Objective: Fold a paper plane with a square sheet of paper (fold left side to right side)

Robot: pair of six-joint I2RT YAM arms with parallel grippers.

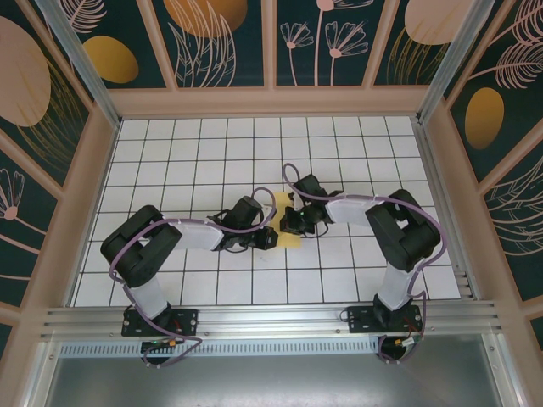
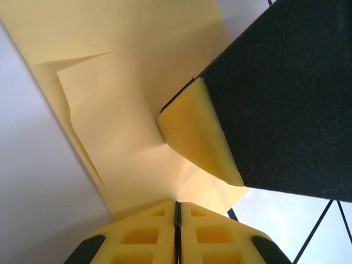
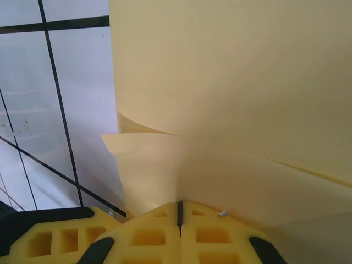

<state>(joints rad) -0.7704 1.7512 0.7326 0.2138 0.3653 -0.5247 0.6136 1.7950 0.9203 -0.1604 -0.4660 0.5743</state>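
**Two closed grippers meet on the yellow sheet at mid-table**

Top external view: the table [image 1: 187, 161] is a glossy white surface ruled into squares by thin dark lines and fenced by pale wooden rails. The square sheet of paper [image 1: 283, 202] lies just past centre, a matte yellow-orange strip running from 12 to 6 o'clock, largely covered by the arms. The left gripper [image 1: 268, 239] reaches it from 8 o'clock and the right gripper [image 1: 287, 225] from 3 o'clock. The two are nearly touching. The jaws are too small here to read.

Left wrist view: the left gripper [image 2: 177, 206], at 6 o'clock, has ribbed yellow fingers pressed flat together. The sheet [image 2: 126, 126] shows detail lost from above: a sharp crease and an angular flap at 10 o'clock. The right gripper's black finger with its yellow fingertip is at 3 o'clock. The paper runs up to the fingertips, but whether it is nipped between them I cannot tell.

Right wrist view: the right gripper [image 3: 179, 204] is likewise closed tight at 6 o'clock. A raised flap of the sheet [image 3: 231, 82] descends to its tips, and again a pinch cannot be judged. The left gripper's yellow finger [image 3: 49, 242] sits at 7 o'clock, with gridded table [image 3: 82, 82] at 10 o'clock.
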